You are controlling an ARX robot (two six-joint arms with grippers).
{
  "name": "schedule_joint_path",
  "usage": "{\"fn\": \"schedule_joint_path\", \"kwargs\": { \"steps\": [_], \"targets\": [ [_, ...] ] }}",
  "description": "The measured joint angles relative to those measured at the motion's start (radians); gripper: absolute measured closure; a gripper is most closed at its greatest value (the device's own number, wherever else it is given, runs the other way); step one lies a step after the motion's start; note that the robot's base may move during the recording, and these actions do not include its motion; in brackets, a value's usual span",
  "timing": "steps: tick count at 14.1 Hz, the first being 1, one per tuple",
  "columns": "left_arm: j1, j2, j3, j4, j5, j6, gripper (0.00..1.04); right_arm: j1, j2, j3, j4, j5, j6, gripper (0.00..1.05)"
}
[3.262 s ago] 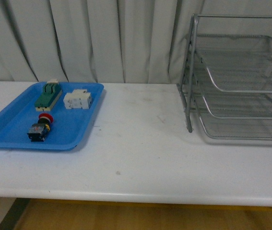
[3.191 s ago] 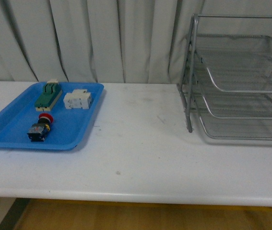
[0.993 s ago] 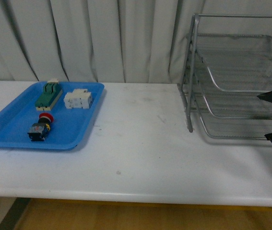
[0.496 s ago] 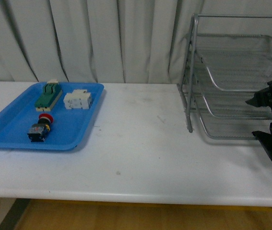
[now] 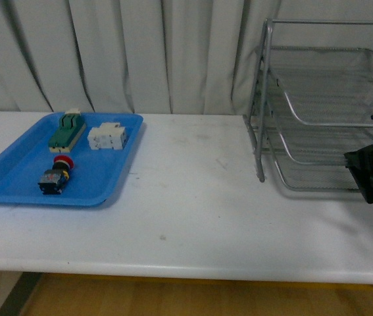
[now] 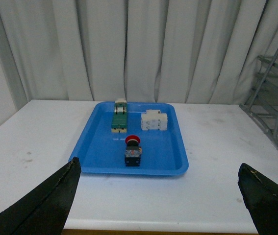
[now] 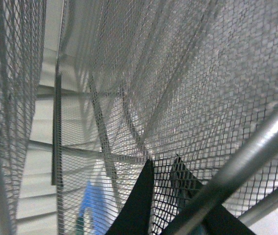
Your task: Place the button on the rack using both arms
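Note:
The button [image 5: 56, 176], red cap and dark blocky body, lies in the blue tray [image 5: 8, 181] at the table's left; it also shows in the left wrist view [image 6: 132, 151]. The silver wire-mesh rack [image 5: 318, 105] stands at the right. My right gripper [image 5: 372, 172] is shut on the front edge of the rack's middle tray; in the right wrist view its fingertips [image 7: 151, 181] pinch the mesh [image 7: 178, 98]. My left gripper [image 6: 161, 193] is open and empty, hovering in front of the blue tray [image 6: 99, 161], well short of the button. It is out of the front view.
In the blue tray, behind the button, lie a green-and-cream switch [image 5: 66, 130] and a white terminal block [image 5: 106, 137]. White table [image 5: 193, 197] with a curtain behind. The rack's left leg [image 6: 271, 105] shows in the left wrist view.
My right gripper came in from the right edge, moved up to the rack's middle tray and shut on its front edge. The button and tray have not moved.

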Motion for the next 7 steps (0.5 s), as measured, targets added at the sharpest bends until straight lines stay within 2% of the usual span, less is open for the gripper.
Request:
{"fn": "schedule_joint_path", "kwargs": {
  "steps": [1, 2, 5, 7],
  "targets": [
    [0.0, 0.0, 0.0, 0.0, 0.0, 0.0, 0.07, -0.008, -0.018, -0.069, 0.061, -0.013, 0.108, 0.98],
    [0.0, 0.0, 0.0, 0.0, 0.0, 0.0, 0.07, -0.017, -0.03, -0.121, 0.103, -0.027, 0.138, 1.0],
    [0.0, 0.0, 0.0, 0.0, 0.0, 0.0, 0.07, -0.046, -0.107, -0.379, 0.275, -0.082, 0.143, 1.01],
    [0.0, 0.0, 0.0, 0.0, 0.0, 0.0, 0.07, -0.062, -0.166, -0.5, 0.299, -0.101, 0.119, 1.01]
  ]
}}
